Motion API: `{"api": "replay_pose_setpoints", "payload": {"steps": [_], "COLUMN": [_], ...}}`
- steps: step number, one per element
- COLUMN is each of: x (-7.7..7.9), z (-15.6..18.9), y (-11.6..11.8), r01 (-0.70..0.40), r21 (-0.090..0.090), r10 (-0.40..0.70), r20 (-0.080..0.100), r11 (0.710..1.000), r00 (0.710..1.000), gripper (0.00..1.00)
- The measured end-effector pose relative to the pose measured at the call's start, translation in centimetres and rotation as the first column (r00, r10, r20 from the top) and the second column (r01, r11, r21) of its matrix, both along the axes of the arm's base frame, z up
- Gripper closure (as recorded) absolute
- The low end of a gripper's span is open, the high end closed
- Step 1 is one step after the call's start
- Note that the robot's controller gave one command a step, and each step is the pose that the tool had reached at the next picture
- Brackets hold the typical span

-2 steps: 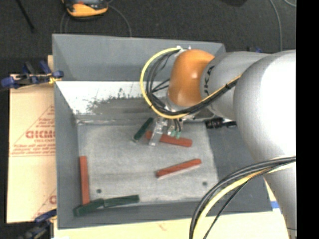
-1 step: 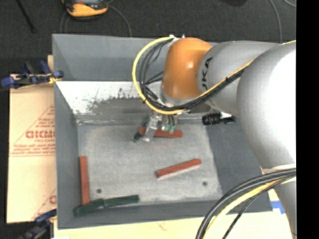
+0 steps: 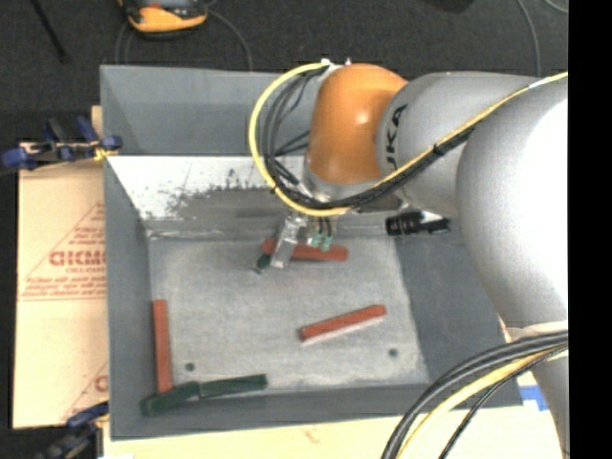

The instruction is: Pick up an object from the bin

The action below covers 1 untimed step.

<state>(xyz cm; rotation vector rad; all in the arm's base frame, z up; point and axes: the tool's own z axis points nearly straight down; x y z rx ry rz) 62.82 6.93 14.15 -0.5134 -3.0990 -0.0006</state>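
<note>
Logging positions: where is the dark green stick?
The dark green stick lies in the camera view's lower left, along the near wall of the bin, beside the lower end of the left-hand red stick.

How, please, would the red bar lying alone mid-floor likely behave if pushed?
The red bar looks straight and flat-sided, so probably stiff and likelier to slide than roll. Slim, so probably light; an off-centre push might spin it.

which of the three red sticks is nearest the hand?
The red stick by the back wall, lying right beside the hand. The slanted red stick mid-floor and the red stick along the left wall lie well clear of it.
</note>
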Motion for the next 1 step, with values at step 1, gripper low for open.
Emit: {"api": "replay_pose_setpoints", "payload": {"steps": [1], "x": [-2.30], "z": [3.57], "y": [0.83], "r01": [-0.222], "r21": [-0.002], "r10": [0.222], "r20": [0.001], "r11": [0.975], "r00": [0.975], "gripper": [1.00]}}
